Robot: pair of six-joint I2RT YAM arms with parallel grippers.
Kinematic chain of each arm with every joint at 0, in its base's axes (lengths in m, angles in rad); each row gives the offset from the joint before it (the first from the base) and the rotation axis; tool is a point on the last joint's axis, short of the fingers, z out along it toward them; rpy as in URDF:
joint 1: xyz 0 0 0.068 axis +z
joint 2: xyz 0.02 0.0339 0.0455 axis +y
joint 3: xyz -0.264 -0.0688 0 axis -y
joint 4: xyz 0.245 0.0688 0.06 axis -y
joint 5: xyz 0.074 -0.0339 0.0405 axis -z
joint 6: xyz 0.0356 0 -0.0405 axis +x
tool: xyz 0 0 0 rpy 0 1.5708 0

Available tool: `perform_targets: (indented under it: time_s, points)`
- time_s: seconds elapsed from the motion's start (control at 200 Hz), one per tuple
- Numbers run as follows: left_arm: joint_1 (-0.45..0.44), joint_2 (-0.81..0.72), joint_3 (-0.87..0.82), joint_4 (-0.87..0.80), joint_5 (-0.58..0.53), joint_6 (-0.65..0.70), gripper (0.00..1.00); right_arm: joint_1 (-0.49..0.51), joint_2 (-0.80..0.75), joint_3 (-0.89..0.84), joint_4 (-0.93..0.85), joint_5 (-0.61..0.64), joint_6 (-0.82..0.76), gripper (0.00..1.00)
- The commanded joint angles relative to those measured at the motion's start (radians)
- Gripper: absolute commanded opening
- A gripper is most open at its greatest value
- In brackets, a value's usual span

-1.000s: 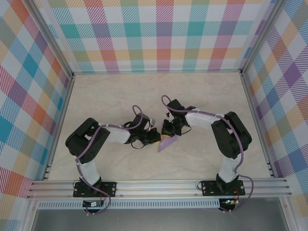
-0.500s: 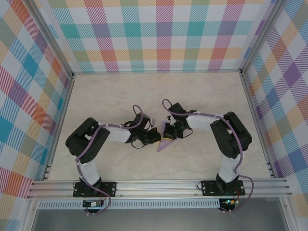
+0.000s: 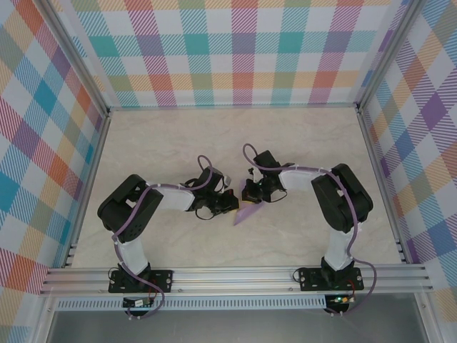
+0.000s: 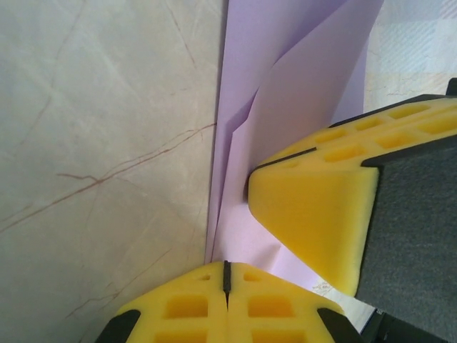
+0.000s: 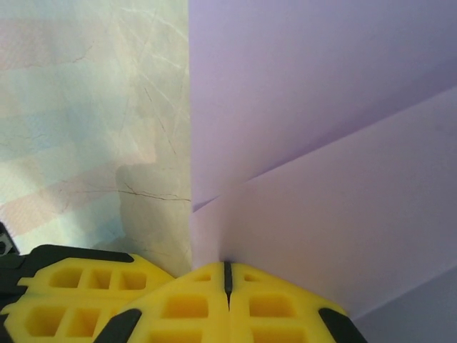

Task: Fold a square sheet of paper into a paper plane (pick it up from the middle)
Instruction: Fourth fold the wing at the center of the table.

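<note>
The right gripper [image 3: 255, 200] has edged toward 12 o'clock. The paper plane [image 3: 246, 213] has stayed mid-table [image 3: 321, 143], nose toward 7 o'clock. Both grippers are fully closed, tips on the lavender folds, the left gripper [image 4: 227, 270] at the plane's 10 o'clock edge and the right at 1 o'clock. I cannot tell whether either pinches paper.
</note>
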Motion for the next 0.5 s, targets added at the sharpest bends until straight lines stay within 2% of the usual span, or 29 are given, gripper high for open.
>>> perform_targets:
  time_s: [0.0,0.255,0.39,0.495]
  points:
    - [-0.003,0.066,-0.041,-0.230,-0.090,0.026,0.00,-0.072,0.014,-0.069,0.061,0.048,-0.051,0.05]
    - [-0.003,0.063,-0.042,-0.265,-0.089,0.043,0.00,-0.235,-0.015,-0.069,0.145,-0.022,-0.064,0.05]
    - [-0.003,0.057,-0.029,-0.277,-0.090,0.055,0.00,-0.246,-0.048,-0.012,0.114,-0.040,-0.085,0.05]
    - [-0.003,0.060,-0.020,-0.276,-0.090,0.054,0.00,-0.239,-0.082,-0.042,0.169,-0.119,-0.076,0.06]
